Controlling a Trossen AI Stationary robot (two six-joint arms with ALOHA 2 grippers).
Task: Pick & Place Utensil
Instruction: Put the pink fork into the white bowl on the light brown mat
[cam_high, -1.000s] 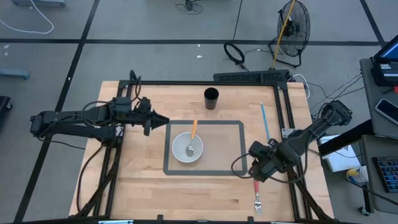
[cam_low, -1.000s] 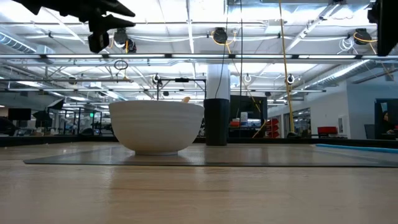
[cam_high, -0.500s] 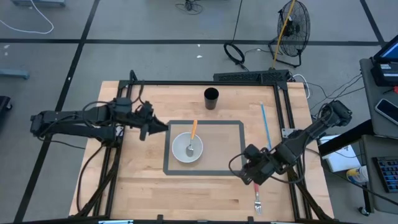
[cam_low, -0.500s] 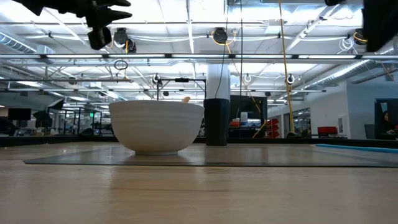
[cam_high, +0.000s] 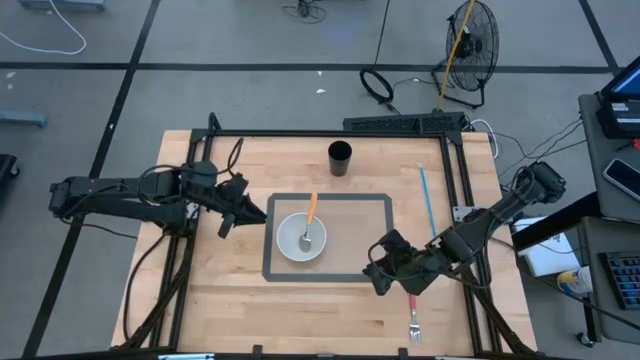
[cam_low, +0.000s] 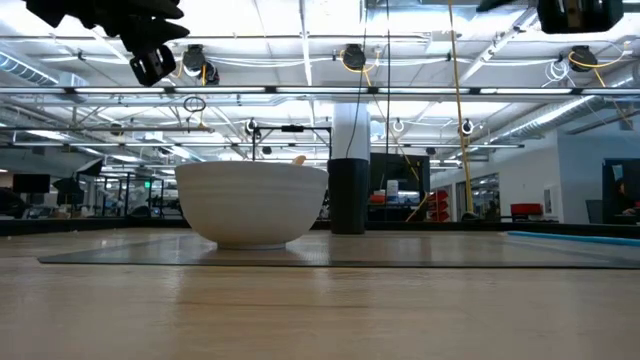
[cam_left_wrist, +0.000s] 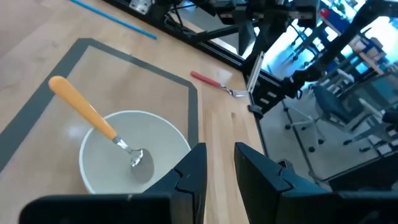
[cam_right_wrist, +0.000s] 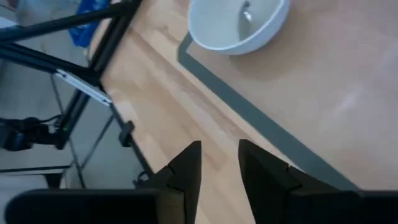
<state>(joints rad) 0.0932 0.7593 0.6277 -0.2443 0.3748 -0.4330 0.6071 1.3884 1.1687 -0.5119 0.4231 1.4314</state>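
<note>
A white bowl stands inside a grey-bordered rectangle at the table's middle. An orange-handled spoon lies in the bowl, its handle leaning on the far rim. A red-handled fork lies flat near the near right edge. My left gripper hovers just left of the bowl, open and empty. My right gripper hovers over the rectangle's near right corner, open and empty, between bowl and fork.
A black cup stands at the far middle of the table. A blue straw-like stick lies flat at the right, outside the rectangle. Black frame rails run along the table's edges. Bare wood shows along the near side.
My right gripper has moved toward the table's left, away from the fork and closer to the bowl. My left gripper has drawn back a little toward the near edge and turned. The bowl, spoon and fork have stayed put.
</note>
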